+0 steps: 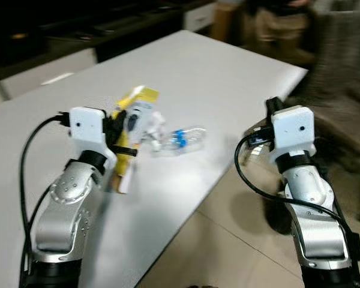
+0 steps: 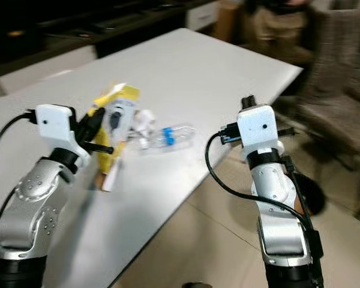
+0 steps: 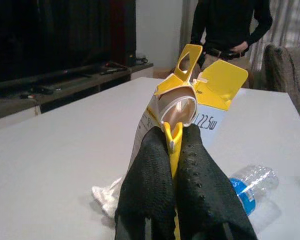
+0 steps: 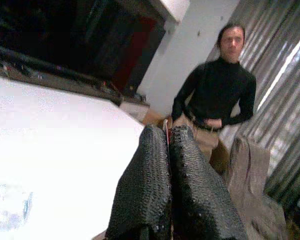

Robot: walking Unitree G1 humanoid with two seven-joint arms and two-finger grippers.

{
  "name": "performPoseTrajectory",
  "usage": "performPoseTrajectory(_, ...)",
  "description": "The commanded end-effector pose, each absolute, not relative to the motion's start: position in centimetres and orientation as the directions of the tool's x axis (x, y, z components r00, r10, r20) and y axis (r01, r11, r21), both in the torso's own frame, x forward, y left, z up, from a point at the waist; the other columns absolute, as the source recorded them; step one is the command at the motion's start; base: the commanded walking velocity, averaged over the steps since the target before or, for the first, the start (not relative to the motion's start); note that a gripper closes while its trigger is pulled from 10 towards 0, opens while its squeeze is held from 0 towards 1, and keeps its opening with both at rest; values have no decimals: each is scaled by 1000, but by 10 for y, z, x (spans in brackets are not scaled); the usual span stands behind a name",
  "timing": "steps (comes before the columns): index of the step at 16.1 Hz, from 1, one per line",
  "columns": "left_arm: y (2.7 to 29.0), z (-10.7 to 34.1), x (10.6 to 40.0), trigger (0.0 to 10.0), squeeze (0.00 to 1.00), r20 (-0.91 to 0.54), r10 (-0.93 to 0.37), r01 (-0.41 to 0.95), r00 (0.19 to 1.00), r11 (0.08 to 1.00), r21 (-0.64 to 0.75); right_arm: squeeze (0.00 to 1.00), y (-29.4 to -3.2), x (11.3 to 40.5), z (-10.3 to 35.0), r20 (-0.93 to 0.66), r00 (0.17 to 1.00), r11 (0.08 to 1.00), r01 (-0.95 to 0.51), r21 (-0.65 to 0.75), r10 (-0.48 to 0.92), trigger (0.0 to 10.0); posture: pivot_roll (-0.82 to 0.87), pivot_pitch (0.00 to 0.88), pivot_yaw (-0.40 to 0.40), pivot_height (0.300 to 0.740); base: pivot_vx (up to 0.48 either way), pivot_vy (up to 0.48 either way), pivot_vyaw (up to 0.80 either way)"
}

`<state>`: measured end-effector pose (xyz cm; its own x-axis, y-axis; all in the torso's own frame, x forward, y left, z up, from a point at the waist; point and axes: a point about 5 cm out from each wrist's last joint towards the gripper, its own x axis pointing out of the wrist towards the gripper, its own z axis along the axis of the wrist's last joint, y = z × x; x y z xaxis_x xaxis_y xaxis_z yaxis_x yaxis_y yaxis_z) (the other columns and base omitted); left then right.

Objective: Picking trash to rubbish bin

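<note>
Pinching the yellow-and-white cardboard package (image 3: 190,107) above the white tabletop (image 1: 228,78), left end effector (image 3: 172,145) is clamping its edge; right end effector (image 4: 168,145) is clenched, something thin red between fingers; carry level, grip firm

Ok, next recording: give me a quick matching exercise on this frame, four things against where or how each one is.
Things:
1. yellow carton
2. plastic bottle
3. right gripper
4. person

States:
A. lying on its side on the white table
B. standing beyond the table's far end
C. clamped between the left gripper's fingers
D. held off the table's edge, above the floor

Pairs: 1-C, 2-A, 3-D, 4-B
</note>
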<state>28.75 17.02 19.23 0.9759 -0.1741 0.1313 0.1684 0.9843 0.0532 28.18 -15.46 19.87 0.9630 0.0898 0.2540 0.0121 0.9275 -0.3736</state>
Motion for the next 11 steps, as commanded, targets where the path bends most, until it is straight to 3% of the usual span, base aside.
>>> performPoseTrajectory(1,174,193,285,10000,0,135,-146,137,980,988,72,0,-152,284,193,209,972,929,-26,-370,110,10000,-46,0,-55,740,0,0,0)
performPoseTrajectory(11,172,235,301,10000,0,251,-165,134,954,981,137,0,-148,280,195,205,970,941,-58,-333,133,10000,-60,0,-31,740,0,-384,0)
